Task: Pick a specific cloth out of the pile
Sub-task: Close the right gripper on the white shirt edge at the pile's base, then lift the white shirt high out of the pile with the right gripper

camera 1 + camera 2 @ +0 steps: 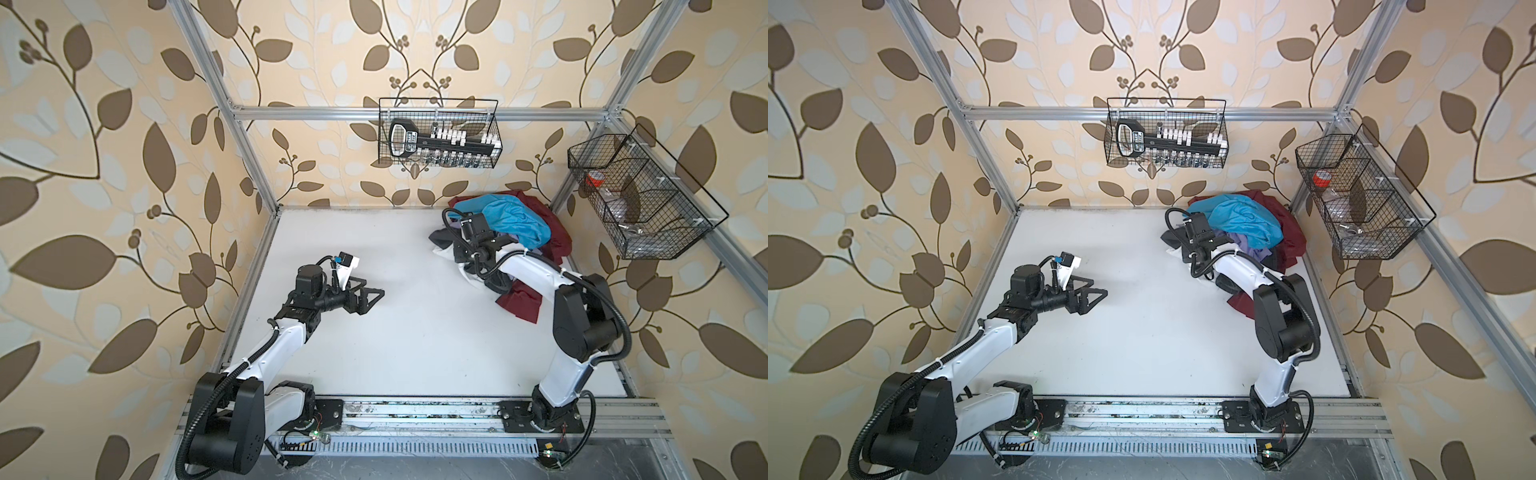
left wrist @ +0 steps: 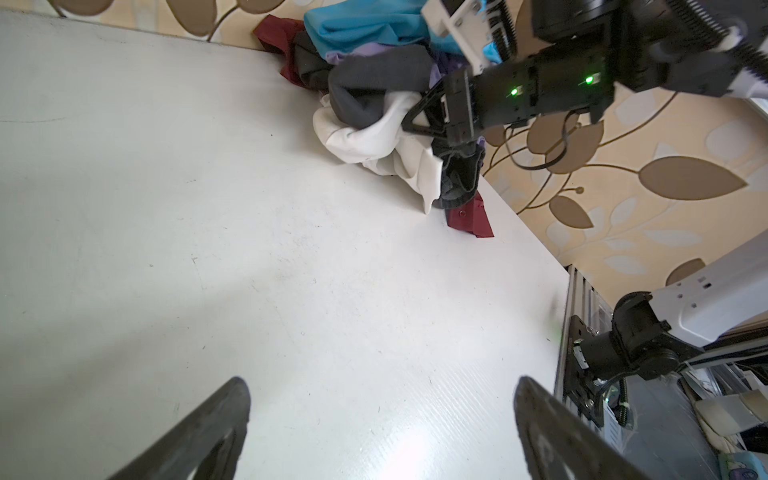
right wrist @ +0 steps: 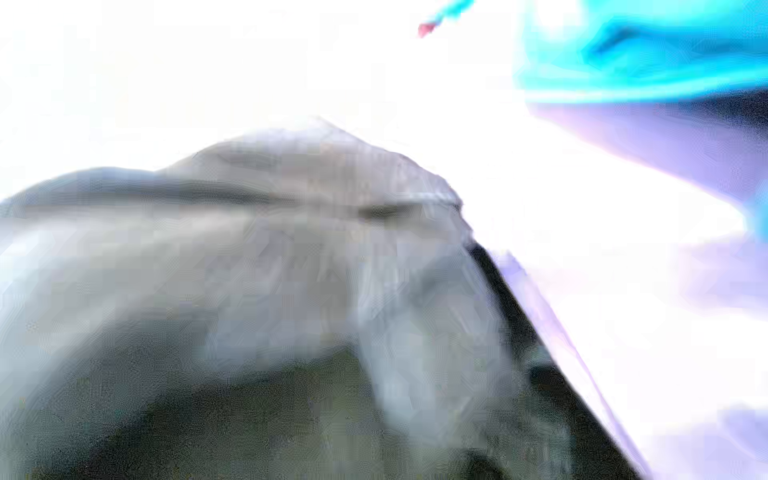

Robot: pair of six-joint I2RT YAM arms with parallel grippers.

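Note:
The pile (image 1: 519, 224) (image 1: 1246, 220) of turquoise, lilac, maroon and dark grey garments lies at the table's far right corner. The white cloth (image 2: 365, 141) sticks out of its near-left side, under a dark grey garment (image 2: 374, 83), and shows in both top views (image 1: 439, 252) (image 1: 1172, 252). My right gripper (image 2: 409, 122) (image 1: 456, 254) reaches down into that side, shut on a fold of the cloth. The right wrist view is blurred, with grey fabric (image 3: 249, 270) filling its lower left. My left gripper (image 2: 382, 399) (image 1: 374, 297) hovers open over bare table, far left of the pile.
Two black wire baskets hang on the frame, one on the back rail (image 1: 438, 133) and one on the right side (image 1: 640, 195). A maroon sleeve (image 1: 519, 303) trails from the pile under the right arm. The white table (image 1: 395, 353) ends at a metal rail in front.

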